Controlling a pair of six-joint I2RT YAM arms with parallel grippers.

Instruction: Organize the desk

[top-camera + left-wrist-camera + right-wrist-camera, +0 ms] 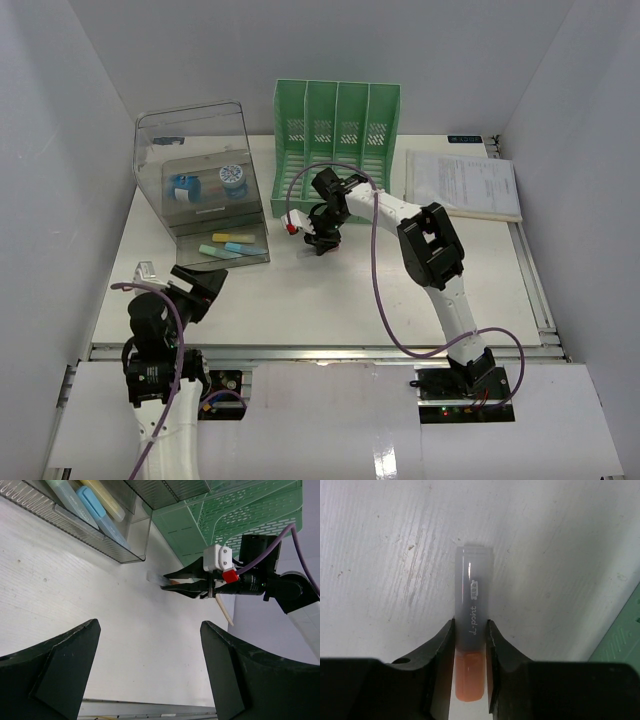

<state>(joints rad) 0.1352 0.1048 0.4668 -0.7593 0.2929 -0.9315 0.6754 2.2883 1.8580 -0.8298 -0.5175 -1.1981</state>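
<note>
Top external view: the white bench (pixel 330 300) fills the enclosure floor ahead of my two bases, with its metal rail along the near edge. A clear drawer box (pixel 200 180) stands at the far left corner, a green file rack (pixel 337 130) at the far edge near the middle, and a sheaf of papers (pixel 465 185) lies at the far right corner. My right claw (pixel 322 243) reaches down just in front of the rack; my left claw (pixel 200 290) sits by the near left edge, close to the box. Left wrist view: my left claw (pixel 149 625) is spread wide with nothing between its fingers, and the bare bench shows beneath it. Beyond it, my right claw (pixel 172 583) is low over the surface beside the rack, and a blue pen (pixel 92 502) and a yellow pen (pixel 102 497) lie in the box. Right wrist view: my right claw (pixel 470 630) is closed against both sides of a highlighter (pixel 472 595) with an orange cap and grey body. I cannot tell whether the highlighter is off the bench.
</note>
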